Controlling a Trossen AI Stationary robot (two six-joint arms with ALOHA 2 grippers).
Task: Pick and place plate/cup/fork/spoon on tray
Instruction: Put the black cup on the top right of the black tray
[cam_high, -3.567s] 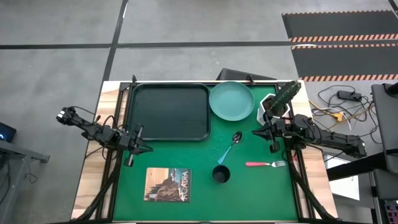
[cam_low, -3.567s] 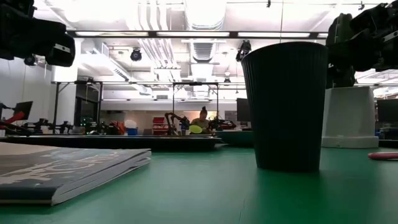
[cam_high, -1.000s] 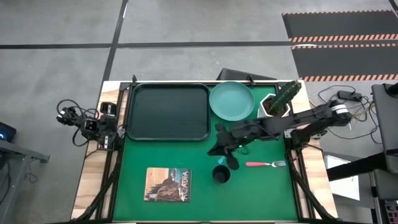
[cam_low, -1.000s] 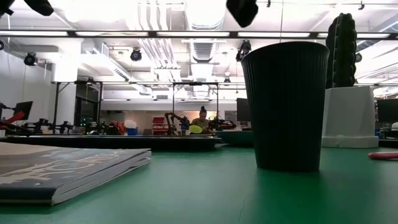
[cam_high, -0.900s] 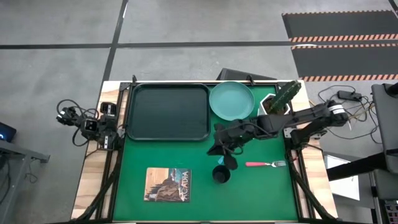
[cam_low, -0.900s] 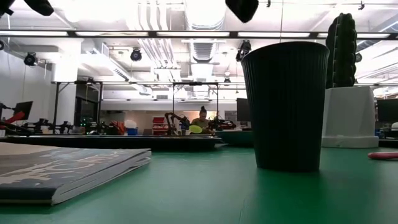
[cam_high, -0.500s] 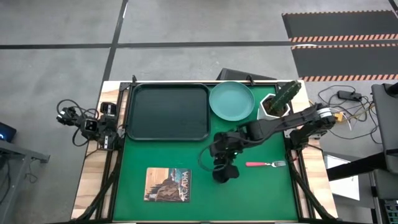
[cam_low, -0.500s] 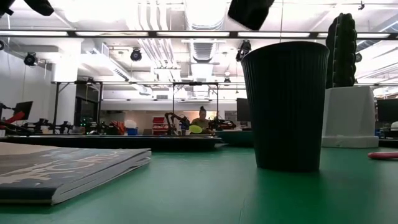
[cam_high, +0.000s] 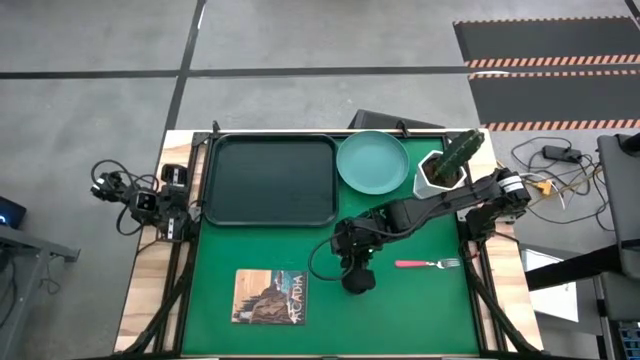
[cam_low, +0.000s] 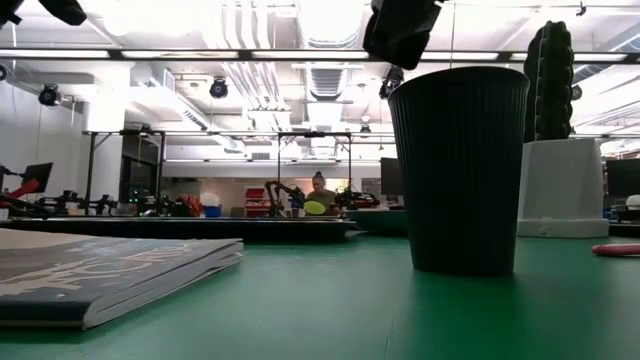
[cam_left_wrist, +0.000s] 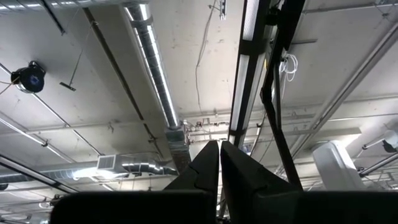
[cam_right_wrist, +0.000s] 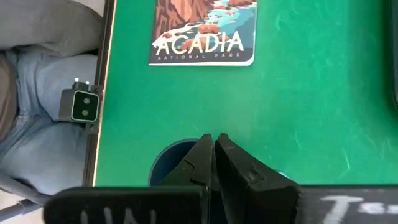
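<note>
Cup (cam_high: 357, 279) stands on the green table (cam_high: 420, 310). Right gripper (cam_right_wrist: 213, 158) hovers just above it, jaws pressed together. Left gripper (cam_left_wrist: 219, 163), parked off the table's edge, has jaws closed too.

Black tray (cam_high: 270, 180) lies beside teal plate (cam_high: 372, 161); black cup (cam_low: 459, 170) stands upright; red-handled fork (cam_high: 425, 264) lies flat.

My high camera looks straight down on the whole table. My low one sits at mat level, close to the cup (cam_low: 459, 170), which my downward-facing right wrist camera shares; my left wrist camera faces the ceiling.
</note>
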